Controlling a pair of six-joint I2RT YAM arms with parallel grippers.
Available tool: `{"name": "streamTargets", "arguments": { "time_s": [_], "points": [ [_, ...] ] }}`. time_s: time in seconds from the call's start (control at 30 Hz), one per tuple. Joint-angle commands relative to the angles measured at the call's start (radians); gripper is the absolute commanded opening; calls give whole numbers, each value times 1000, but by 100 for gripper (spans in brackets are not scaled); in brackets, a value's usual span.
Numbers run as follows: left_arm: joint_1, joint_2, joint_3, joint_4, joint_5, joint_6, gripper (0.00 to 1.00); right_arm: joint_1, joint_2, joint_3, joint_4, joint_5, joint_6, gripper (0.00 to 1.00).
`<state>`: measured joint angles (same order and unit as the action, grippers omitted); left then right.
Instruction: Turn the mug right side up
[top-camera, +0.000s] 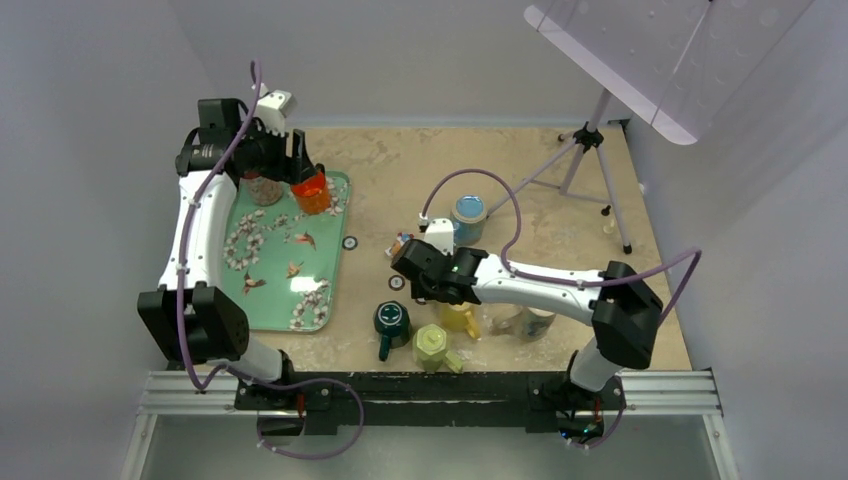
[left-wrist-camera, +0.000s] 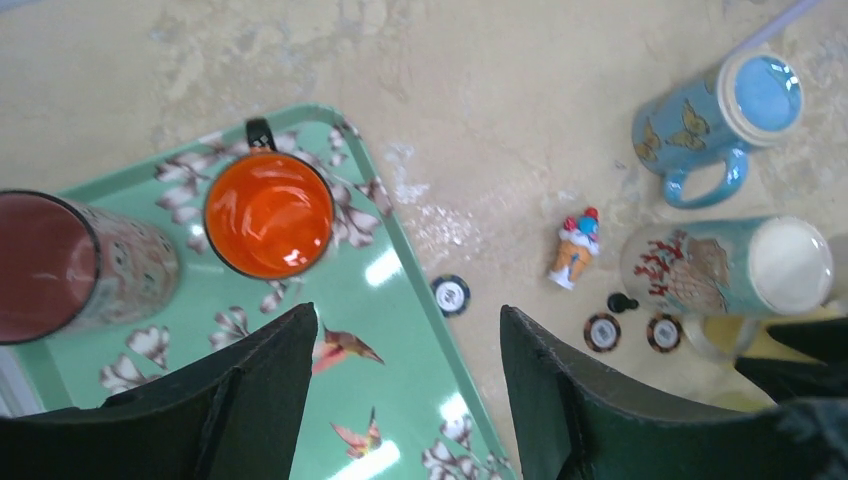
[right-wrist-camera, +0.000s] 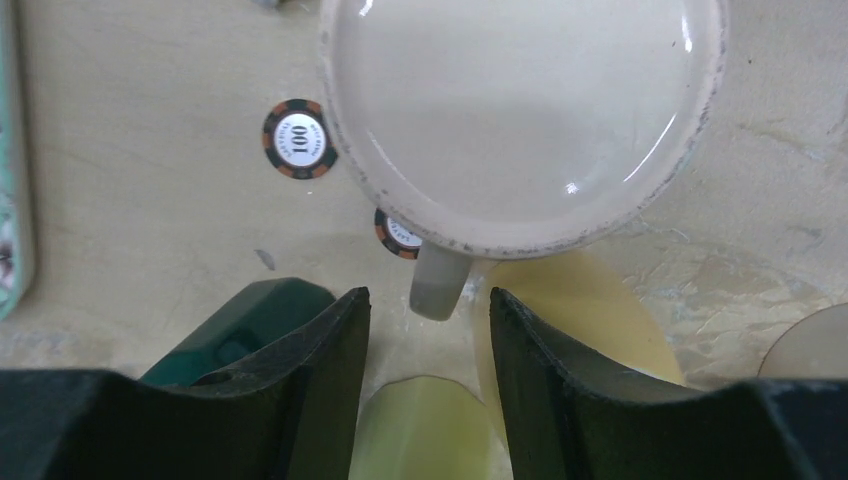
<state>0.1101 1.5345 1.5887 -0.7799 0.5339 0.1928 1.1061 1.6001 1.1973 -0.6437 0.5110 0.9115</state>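
Note:
A coral-patterned mug (left-wrist-camera: 720, 262) with a cream base (right-wrist-camera: 520, 110) stands upside down on the table, its grey handle (right-wrist-camera: 440, 280) pointing at my right gripper (right-wrist-camera: 428, 295). That gripper is open and empty, its fingertips just short of the handle. In the top view the right gripper (top-camera: 428, 272) hides this mug. My left gripper (left-wrist-camera: 405, 320) is open and empty above the right edge of the green tray (left-wrist-camera: 420, 300), near an upright orange mug (left-wrist-camera: 268, 213). In the top view the left gripper (top-camera: 300, 165) is over the tray's far end.
A dark green mug (top-camera: 392, 320), a pale green mug (top-camera: 432, 345) and a yellow mug (top-camera: 460, 318) crowd the near table, seemingly base up. A blue butterfly mug (top-camera: 468, 215), a toy figure (left-wrist-camera: 575, 245) and poker chips (right-wrist-camera: 299, 139) lie around. A tripod (top-camera: 590, 160) stands at the back right.

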Motion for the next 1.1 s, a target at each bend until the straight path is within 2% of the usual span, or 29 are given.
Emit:
{"name": "streamTargets", "arguments": {
  "time_s": [0.0, 0.17, 0.43, 0.47, 0.5, 0.57, 0.77, 0.9, 1.0, 1.07],
  "points": [
    [2, -69, -79, -61, 74, -11, 71, 2, 9, 18, -12, 63, 88, 52],
    [1, -142, -149, -43, 111, -11, 71, -17, 63, 9, 24, 159, 88, 51],
    [2, -196, -156, -63, 142, -21, 71, -62, 144, -6, 128, 171, 24, 47],
    [2, -205, -156, -63, 142, -21, 71, -64, 147, -4, 136, 176, 16, 41],
    [1, -212, -156, -65, 144, -22, 71, -67, 148, 3, 139, 181, 11, 32],
    [0, -227, -155, -67, 157, -25, 71, -69, 144, 29, 126, 196, 4, 1],
    [-6, -247, -129, -149, 286, -44, 71, -69, 34, 114, 165, 154, -85, 0],
    [-6, -271, -78, -193, 431, -73, 72, -70, -158, 111, 376, 96, -186, 0],
    [-6, -281, -40, -180, 550, -173, 74, -72, -277, 72, 592, 22, -264, 0],
    [-7, -290, -21, -152, 618, -277, 75, -74, -316, 86, 672, -9, -281, 0]
  ]
}}
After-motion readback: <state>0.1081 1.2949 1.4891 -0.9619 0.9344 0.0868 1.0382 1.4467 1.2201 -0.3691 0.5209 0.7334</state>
